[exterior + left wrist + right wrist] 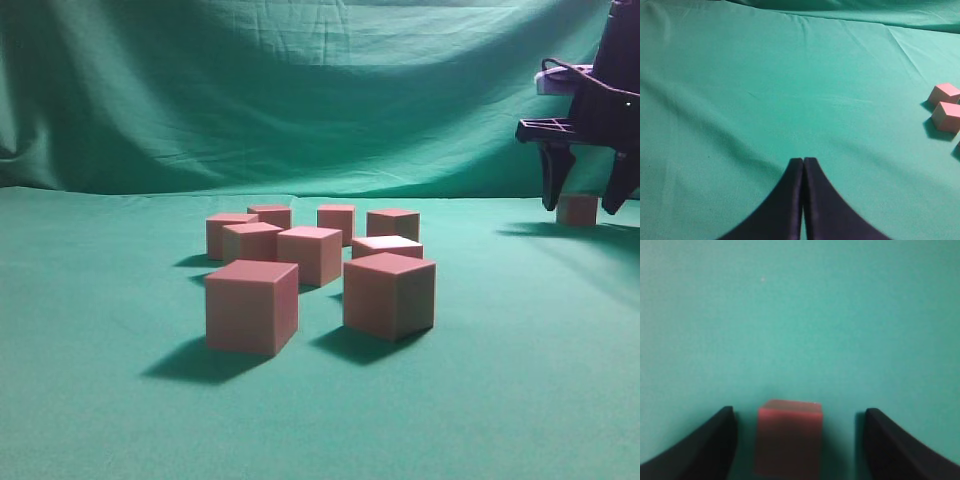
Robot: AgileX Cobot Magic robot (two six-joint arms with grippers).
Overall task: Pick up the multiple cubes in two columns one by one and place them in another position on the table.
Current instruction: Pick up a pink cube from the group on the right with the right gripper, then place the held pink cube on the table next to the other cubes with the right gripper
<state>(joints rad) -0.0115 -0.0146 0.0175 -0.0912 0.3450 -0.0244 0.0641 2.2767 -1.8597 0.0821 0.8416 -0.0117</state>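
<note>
Several salmon-pink cubes stand in a loose cluster mid-table in the exterior view, the nearest two being the front left cube (pixel 252 305) and the front right cube (pixel 390 293). One lone cube (pixel 577 209) sits far right on the green table (pixel 100 400). My right gripper (pixel 581 207) hangs over it, open, a finger on each side. The right wrist view shows that cube (pixel 789 440) between the fingers of the right gripper (pixel 798 412), with green gaps on both sides. My left gripper (pixel 803 160) is shut on nothing, low over bare cloth.
A draped green backdrop (pixel 300 100) closes off the far edge of the table. Two cubes (pixel 945 92) (pixel 947 116) show at the right edge of the left wrist view, well away from the left gripper. Wrinkled cloth stretches ahead of it.
</note>
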